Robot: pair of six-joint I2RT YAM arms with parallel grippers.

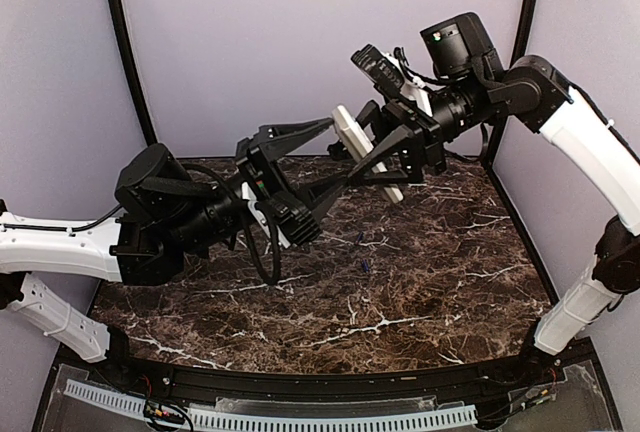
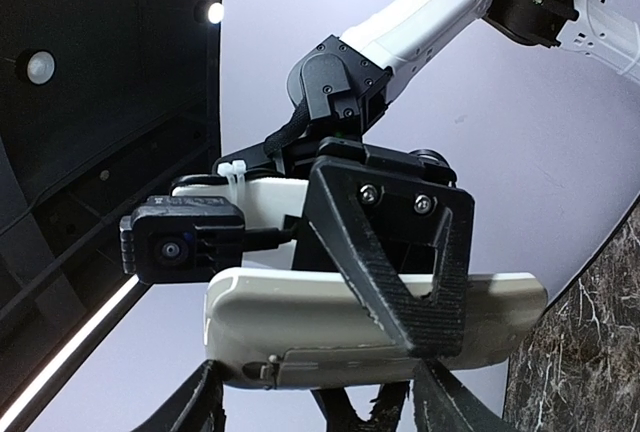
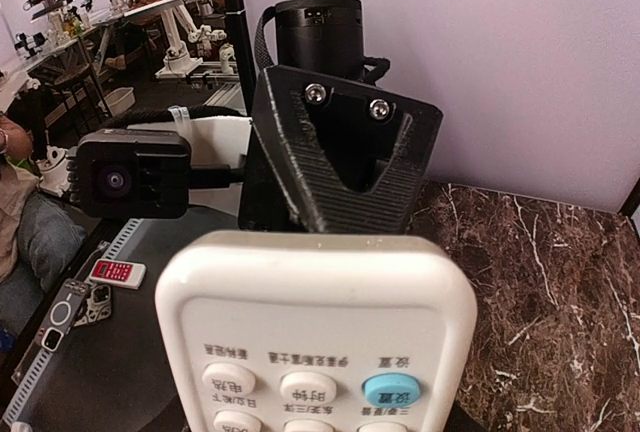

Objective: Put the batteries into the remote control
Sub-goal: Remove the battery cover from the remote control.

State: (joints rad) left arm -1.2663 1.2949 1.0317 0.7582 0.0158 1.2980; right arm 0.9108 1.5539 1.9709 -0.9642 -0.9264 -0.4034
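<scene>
On the left, the left end effector (image 1: 342,157) is reaching up with its fingers spread wide. Their tips are hanging right at the edge of the remote control (image 1: 350,130), and I can't tell whether they're touching it. The remote is hanging in the air between the two end effectors, tilted, its buttons facing the right wrist and its grey-beige back facing the left. To the right, the right end effector (image 1: 398,157) is pinching it, with one black finger (image 2: 400,262) lying across that back.

By my reckoning the job is barely starting, and nothing is loaded. The batteries (image 1: 358,239) are lying loose well below both end effectors, the second one (image 1: 367,265) just beside the first, and neither is gripped. I can't make out whether the compartment on the back is open. Picking up each cell and seating it is all waiting to be done.

The surface (image 1: 430,282) is dark brown marble with white veins running through it. A pale lilac wall (image 1: 300,32) is closing in behind the end effectors. Past the left one a busy workshop (image 3: 110,22) is showing, with people and other arms in it. Round lamps (image 2: 40,65) are glowing overhead in a dark ceiling.
</scene>
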